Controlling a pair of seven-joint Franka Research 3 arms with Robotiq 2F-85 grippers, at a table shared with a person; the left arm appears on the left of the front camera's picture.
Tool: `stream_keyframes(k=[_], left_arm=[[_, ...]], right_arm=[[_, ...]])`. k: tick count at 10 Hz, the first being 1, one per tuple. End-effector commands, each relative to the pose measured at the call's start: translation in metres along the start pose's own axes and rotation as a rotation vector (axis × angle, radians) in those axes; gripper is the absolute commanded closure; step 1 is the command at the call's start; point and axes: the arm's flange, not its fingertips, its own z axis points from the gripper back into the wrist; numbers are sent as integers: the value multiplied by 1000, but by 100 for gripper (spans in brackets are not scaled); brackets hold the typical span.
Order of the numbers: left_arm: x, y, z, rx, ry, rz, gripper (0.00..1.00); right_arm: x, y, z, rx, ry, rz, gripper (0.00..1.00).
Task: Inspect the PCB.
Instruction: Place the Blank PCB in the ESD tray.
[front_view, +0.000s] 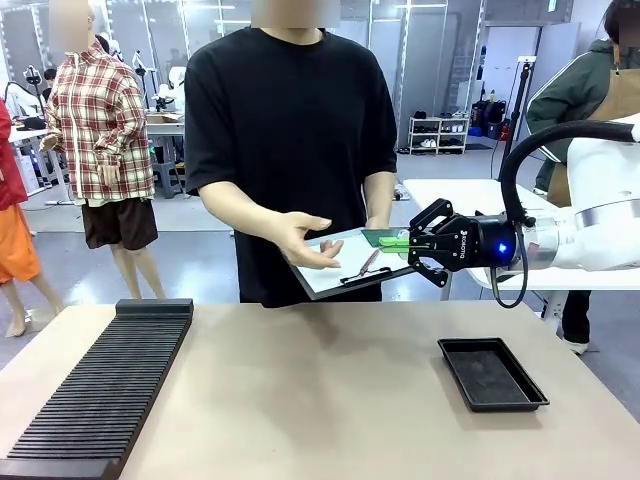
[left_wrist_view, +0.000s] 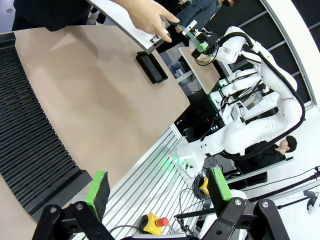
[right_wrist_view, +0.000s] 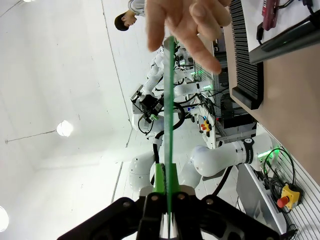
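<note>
Clamped edge-on between my right gripper's (right_wrist_view: 165, 200) pads, the PCB (right_wrist_view: 169, 110) runs toward twelve o'clock, under the person's hand (right_wrist_view: 187, 27). Left gripper (left_wrist_view: 157, 187) idles, fingers apart. Presenting for inspection; next calls for holding steady.

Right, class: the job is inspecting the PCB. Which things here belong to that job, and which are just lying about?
Belongs to the job:
PCB, clamped in the right gripper
person's hand beside it
clipboard the person holds

Lying about:
black tray
black slotted rack
left gripper, open, away from the board
</note>
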Motion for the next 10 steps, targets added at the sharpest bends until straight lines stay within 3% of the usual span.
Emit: stream_keyframes(k=[1,7,10], left_arm=[[0,0,0,16,4,0,0],[0,0,0,16,4,0,0],[0,0,0,16,4,0,0]], right_arm=[[2,3,-2,0,4,6,100],[0,0,0,0,0,0,97],[-33,-10,53,-333,-104,75,97]])
